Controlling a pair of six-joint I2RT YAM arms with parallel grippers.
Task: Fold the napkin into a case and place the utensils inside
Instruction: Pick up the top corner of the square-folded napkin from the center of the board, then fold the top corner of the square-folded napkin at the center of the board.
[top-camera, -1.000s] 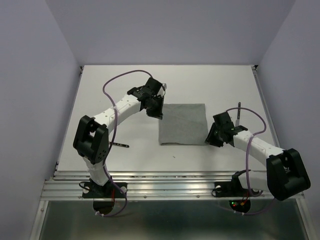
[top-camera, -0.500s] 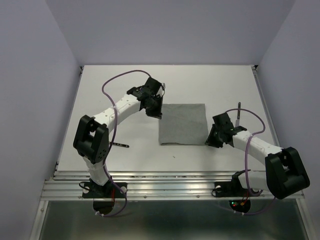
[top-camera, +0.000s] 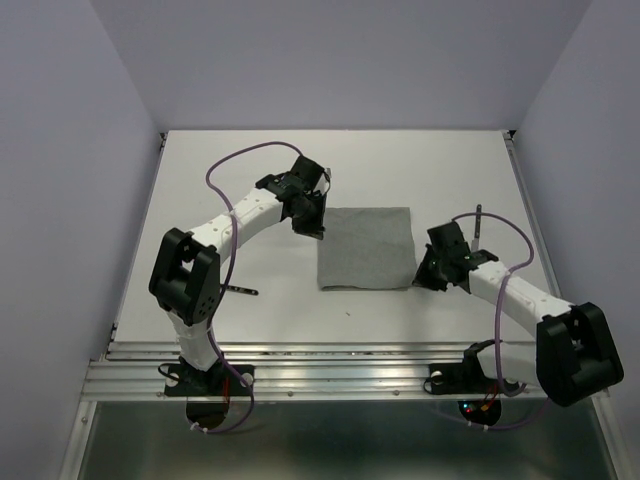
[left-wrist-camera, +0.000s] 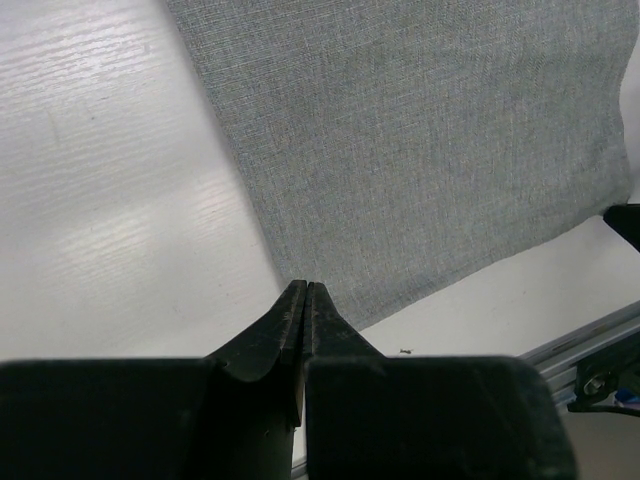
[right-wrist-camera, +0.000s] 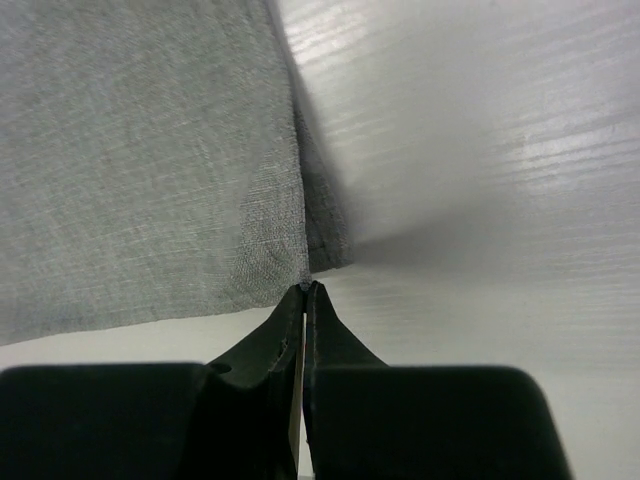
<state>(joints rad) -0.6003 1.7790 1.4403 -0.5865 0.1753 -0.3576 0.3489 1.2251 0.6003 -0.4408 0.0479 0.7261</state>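
In the middle of the bench (top-camera: 420, 170) you have the napkin (top-camera: 366, 248) lying as a flat grey rectangle, with one arm at each of two opposite corners. Your left hand (top-camera: 319, 231) sits at the far left corner and your right hand (top-camera: 418, 283) at the near right corner. From above, the wrists hide both sets of fingertips, so you cannot read the grip there. The wrist cameras settle it: on the left, the two dark fingers are pressed together with their tips empty, well above the cloth. On the right, the fingers are likewise together, but on the corner, and the cloth's edge rises in a shadowed ridge towards them. Only the overhead view shows you a utensil (top-camera: 478, 225) lying just right of the napkin, beyond the right wrist. It also shows a second utensil (top-camera: 238, 291) well to the left, near the left arm's base.
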